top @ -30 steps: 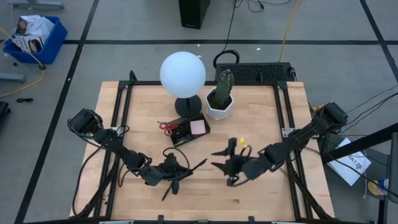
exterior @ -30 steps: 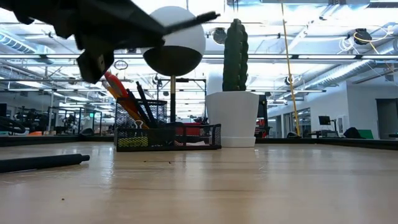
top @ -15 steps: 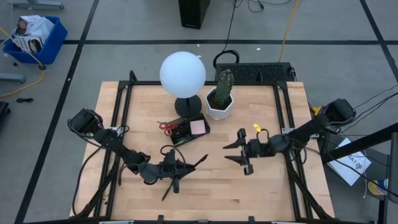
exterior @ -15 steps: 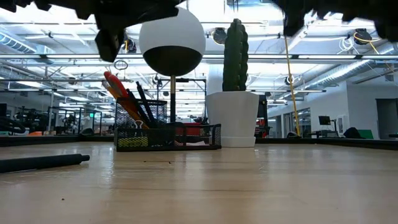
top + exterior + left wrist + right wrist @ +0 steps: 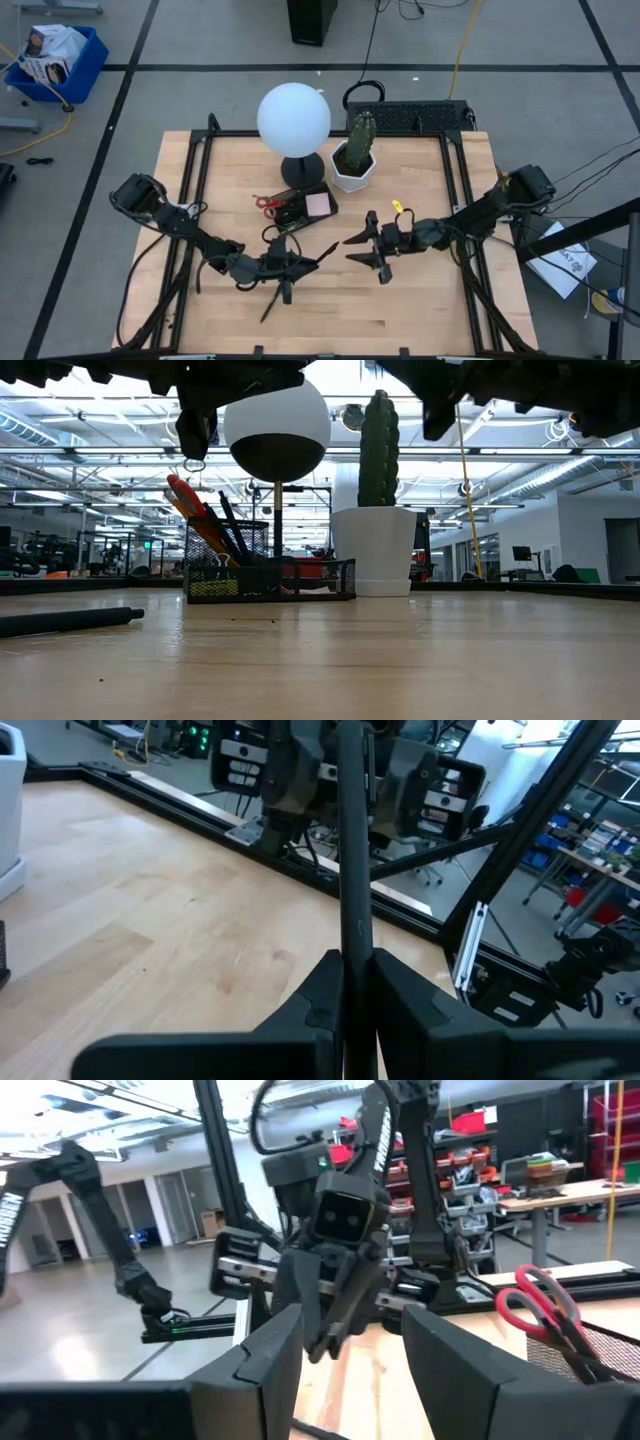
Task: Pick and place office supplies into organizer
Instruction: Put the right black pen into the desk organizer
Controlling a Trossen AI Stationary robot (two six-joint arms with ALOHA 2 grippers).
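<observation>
My left gripper (image 5: 290,262) is above the table's near middle, shut on a slim black pen (image 5: 318,252) that sticks out toward my right gripper; it also shows in the left wrist view (image 5: 357,982). My right gripper (image 5: 355,249) is open and empty, facing the pen's free end from the right, fingers spread in its wrist view (image 5: 355,1355). The black mesh organizer (image 5: 305,208) stands in front of the lamp base and holds red-handled scissors (image 5: 268,203), a pink sticky pad (image 5: 318,204), pens and pencils (image 5: 205,525). A second black pen (image 5: 270,305) lies flat on the table. My left gripper pinches the pen's shaft (image 5: 352,935) between its two fingers (image 5: 322,1005). The pen lies along the fingers and runs out past their tips toward the table's right. Its rear end is hidden by the gripper. The pen is lifted clear of the table, roughly level.
A white globe lamp (image 5: 293,118) on a black round base and a cactus in a white hexagonal pot (image 5: 355,160) stand behind the organizer. A black frame rail (image 5: 450,180) runs along the table's sides. Bare wood lies at the near right (image 5: 420,310).
My left gripper has gone up and a little toward the table's right with the pen, which stays held and clear. My right gripper has gone right, then back left toward the pen's free end, staying open.
</observation>
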